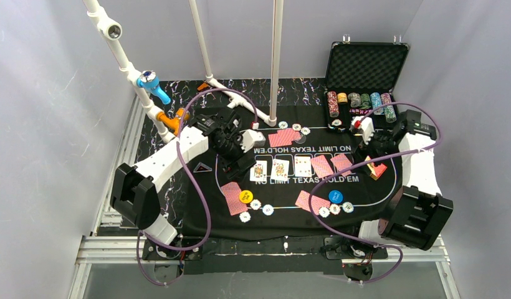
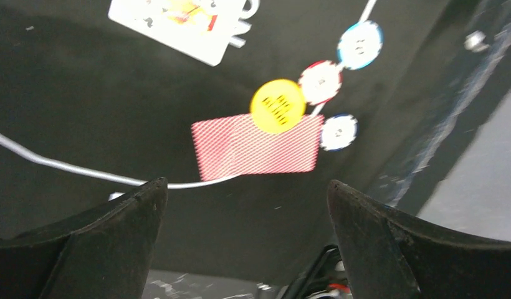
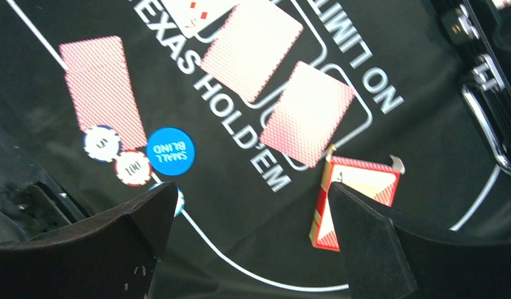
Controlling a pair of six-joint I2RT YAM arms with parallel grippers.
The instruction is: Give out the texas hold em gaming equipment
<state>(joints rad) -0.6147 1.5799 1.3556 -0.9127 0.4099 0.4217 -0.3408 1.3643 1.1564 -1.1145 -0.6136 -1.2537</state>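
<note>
Board cards [image 1: 302, 166]: five in a row on the printed boxes of the mat [image 1: 284, 219], three face up, two face down.
Near-left seat: red-backed pair [image 2: 256, 146], the yellow button [image 2: 278, 106] overlapping its edge, three chips [image 2: 319, 81] close by.
Near-right seat: second pair [image 3: 103, 87], with the blue button [image 3: 170, 151] and striped chips [image 3: 133, 168] clustered at its near end.
Far seat: third pair [image 1: 284, 137] with pale chips [image 1: 296, 127] just beyond; whether a button lies there I cannot tell.
Card box [image 3: 356, 199]: on the mat just beside the last board card, seemingly open at one end.
Case [image 1: 365, 68]: open at the far right of the desk [image 1: 303, 90], chip stacks [image 1: 359, 99] inside.
Left jaws: wide, holding nothing, above the near-left seat.
Right jaws: wide, empty, over the mat between the blue button and the card box.
Progress: I judge the deal nearly done, with three seats and the board supplied. Perhaps the far seat's button and the stray box are left.
</note>
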